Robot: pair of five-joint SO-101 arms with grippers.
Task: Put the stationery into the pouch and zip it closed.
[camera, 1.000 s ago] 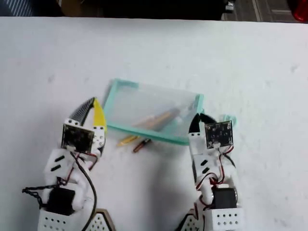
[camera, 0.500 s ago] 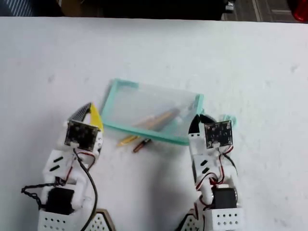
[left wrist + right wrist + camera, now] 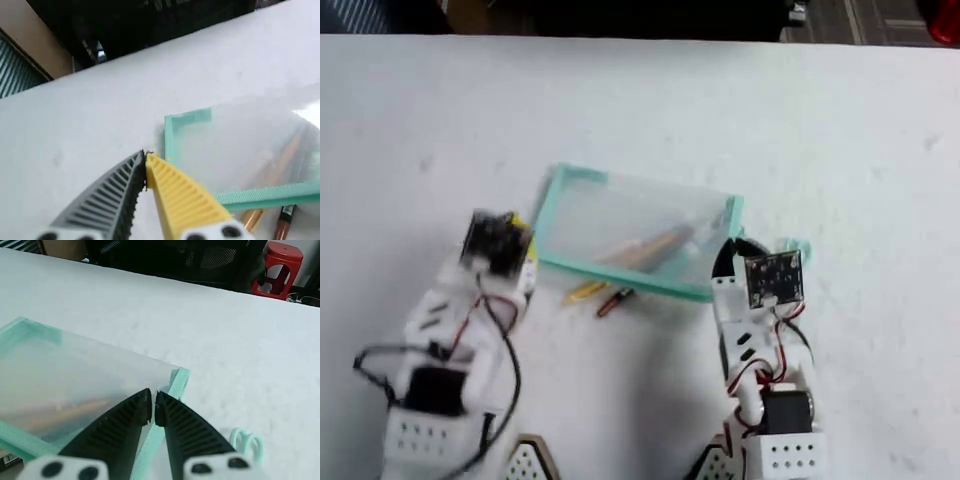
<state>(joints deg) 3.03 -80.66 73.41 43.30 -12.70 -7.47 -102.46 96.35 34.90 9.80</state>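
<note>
The see-through pouch (image 3: 610,205) with mint edging lies flat on the white surface (image 3: 740,110), an orange pencil (image 3: 655,245) inside it. A yellow pen (image 3: 583,292) and a brown pen (image 3: 614,302) lie at its near edge. The left claw (image 3: 145,156) is closed on nothing beside one corner. The right claw (image 3: 153,394) is closed at the pouch's other end; I can't tell whether it pinches the pouch.

We see pouch (image 3: 635,235): frosted see-through plastic, smooth, soft sheen; mint edging looks like woven cloth tape, matt. We note table (image 3: 820,120): white, matt, smooth. Left gripper (image 3: 146,159): 2 ribbed plastic fingers, 1 grey, 1 yellow, both matt. Right gripper (image 3: 153,395): black ribbed plastic, matt. Brown pen (image 3: 615,300): glossy; we cannot tell material.
</note>
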